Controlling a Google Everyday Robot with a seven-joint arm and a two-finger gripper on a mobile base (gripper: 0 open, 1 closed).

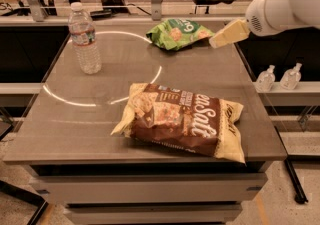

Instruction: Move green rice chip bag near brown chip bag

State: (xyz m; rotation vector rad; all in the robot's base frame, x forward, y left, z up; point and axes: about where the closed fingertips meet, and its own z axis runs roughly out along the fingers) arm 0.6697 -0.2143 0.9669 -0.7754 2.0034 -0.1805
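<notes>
My jaws hung above the far right of the grey bench (70, 129); whether open or closed, I could not tell. Just left lay the small crinkly bright-green rice chip bag (177, 33); the large puffy dark-brown chip bag (185, 124) lay well nearer. Advisable: descend centred, pinch its crumpled top.

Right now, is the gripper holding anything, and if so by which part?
Nothing looks held. The gripper hangs just beside the right end of the green rice chip bag, which lies on the table; contact cannot be told.
</notes>
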